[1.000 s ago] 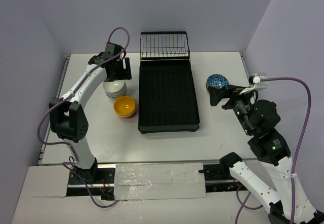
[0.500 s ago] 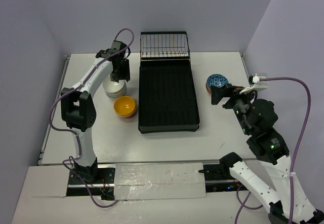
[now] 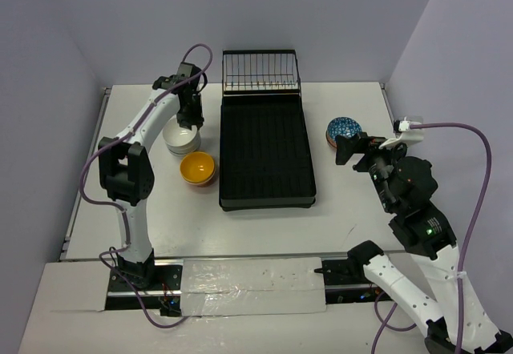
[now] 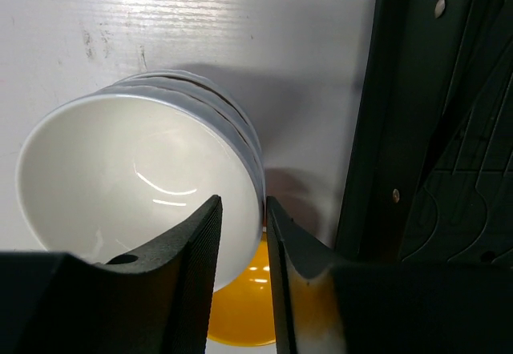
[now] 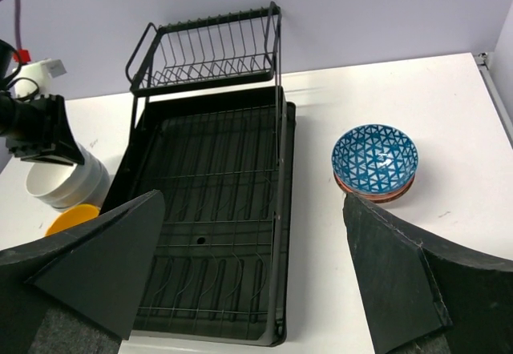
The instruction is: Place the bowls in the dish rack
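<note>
A stack of white bowls (image 3: 181, 138) stands left of the black dish rack (image 3: 266, 150). My left gripper (image 3: 190, 122) is down on the stack's right side. In the left wrist view its jaws (image 4: 242, 206) stand narrow, one finger inside and one outside the rim of the top white bowl (image 4: 136, 186). A yellow-orange bowl stack (image 3: 197, 166) sits just in front and also shows in the left wrist view (image 4: 240, 314). The blue patterned bowls (image 3: 343, 129) sit stacked right of the rack. My right gripper (image 3: 353, 150) hovers near them, wide open and empty (image 5: 252, 202).
The rack's raised wire basket (image 3: 260, 71) is at its far end, against the back wall. The rack's slatted tray (image 5: 208, 210) holds nothing. Purple walls close in the table on the left, back and right. The rack's edge (image 4: 433, 130) is close to my left gripper's right.
My left gripper has come down a little over the right rim of the white bowl stack. The right arm has barely moved.
</note>
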